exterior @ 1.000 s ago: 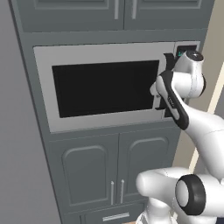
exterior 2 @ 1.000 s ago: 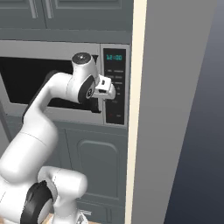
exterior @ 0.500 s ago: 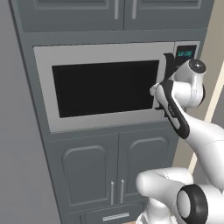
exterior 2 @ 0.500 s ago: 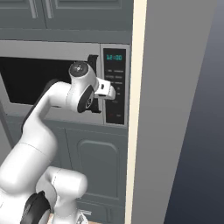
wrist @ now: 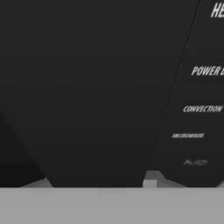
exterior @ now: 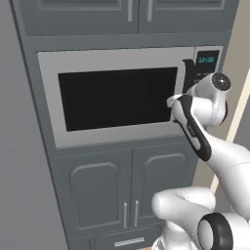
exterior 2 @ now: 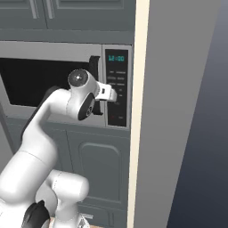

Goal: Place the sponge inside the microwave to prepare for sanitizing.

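Black door handle [exterior: 188, 73] of the shut microwave [exterior: 117, 95] is being closed on by the hand [exterior 2: 103, 92], whose hold cannot be told and could be lost if the grip is shallow.

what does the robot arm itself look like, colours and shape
The arm is glossy white, built of rounded tubular links, with dark bands at the joints and a black strip along the forearm. A round grey cap closes the wrist joint. Its gripper is a small white block.

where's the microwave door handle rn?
The curved black handle stands upright at the black glass door's right edge, beside the black keypad, in both base views.
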Robot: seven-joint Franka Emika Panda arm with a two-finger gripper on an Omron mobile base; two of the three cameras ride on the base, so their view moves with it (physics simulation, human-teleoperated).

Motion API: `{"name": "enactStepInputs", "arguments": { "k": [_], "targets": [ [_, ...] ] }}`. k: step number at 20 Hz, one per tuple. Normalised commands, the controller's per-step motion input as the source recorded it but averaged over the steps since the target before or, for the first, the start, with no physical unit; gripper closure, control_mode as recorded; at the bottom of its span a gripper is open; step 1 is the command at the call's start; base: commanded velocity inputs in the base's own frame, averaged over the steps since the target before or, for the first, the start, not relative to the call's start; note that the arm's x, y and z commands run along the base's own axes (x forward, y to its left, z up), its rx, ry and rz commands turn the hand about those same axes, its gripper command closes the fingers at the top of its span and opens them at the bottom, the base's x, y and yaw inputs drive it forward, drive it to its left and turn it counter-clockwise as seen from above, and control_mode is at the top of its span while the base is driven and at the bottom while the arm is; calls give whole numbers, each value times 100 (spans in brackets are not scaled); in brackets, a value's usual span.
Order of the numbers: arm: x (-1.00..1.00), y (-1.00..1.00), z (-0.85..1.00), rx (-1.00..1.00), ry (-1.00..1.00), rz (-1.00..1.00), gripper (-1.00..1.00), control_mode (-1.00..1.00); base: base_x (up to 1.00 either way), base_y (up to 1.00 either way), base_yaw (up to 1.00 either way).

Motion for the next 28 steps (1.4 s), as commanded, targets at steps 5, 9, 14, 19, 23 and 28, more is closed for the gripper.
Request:
{"name": "enactStepInputs", "arguments": {
  "k": [5, 9, 14, 19, 23, 28],
  "targets": [
    [-2, 0, 0, 0, 0, 0, 100, -100, 0, 0, 0],
    [-44, 0, 0, 0, -6, 0, 100, -100, 0, 0, 0],
    [-82, 3, 2, -1, -12, -6, 100, -100, 0, 0, 0],
    [-78, 14, -3, -8, -4, -18, 100, -100, 0, 0, 0],
    [-55, 14, -19, -15, 0, -33, 100, -100, 0, 0, 0],
    [-41, 16, -35, -18, 0, -36, 100, -100, 0, 0, 0]
  ]
}}
